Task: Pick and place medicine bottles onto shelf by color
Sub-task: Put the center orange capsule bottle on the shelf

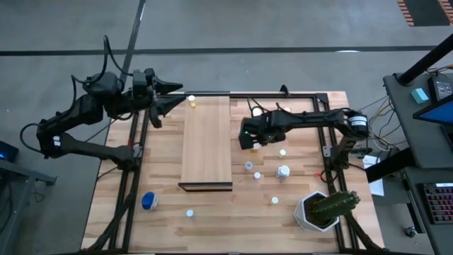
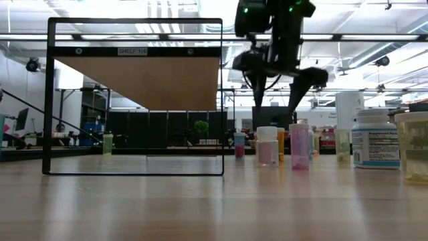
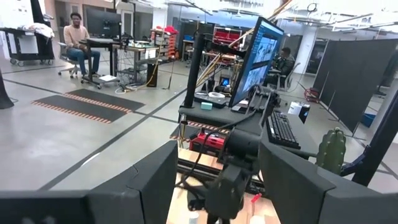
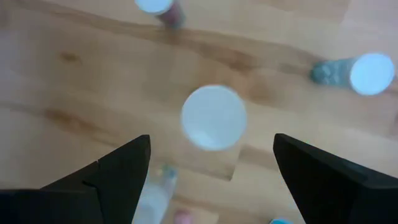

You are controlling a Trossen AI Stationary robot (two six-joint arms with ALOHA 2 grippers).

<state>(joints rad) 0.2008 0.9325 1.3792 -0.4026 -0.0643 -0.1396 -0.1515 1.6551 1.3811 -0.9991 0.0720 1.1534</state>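
Observation:
My right gripper (image 1: 246, 139) hangs open above the table, to the right of the shelf (image 1: 207, 142), a long pale board. Looking down in its wrist view (image 4: 211, 142), a white-capped bottle (image 4: 213, 117) stands on the table below, between the two fingers and clear of them. The low view shows this gripper (image 2: 277, 82) just above the standing bottles (image 2: 299, 146). My left gripper (image 1: 178, 95) is open and empty beyond the shelf's far left corner, near a small orange bottle (image 1: 191, 100). Its fingers (image 3: 143, 186) point level toward the right arm.
Several small bottles (image 1: 282, 152) stand right of the shelf, with others (image 4: 367, 73) near the one under my right gripper. A fat blue bottle (image 1: 148, 201) and a small one (image 1: 190, 212) stand near the front left. A white pot with a cactus (image 1: 325, 209) stands front right. People sit beyond the table (image 3: 78, 40).

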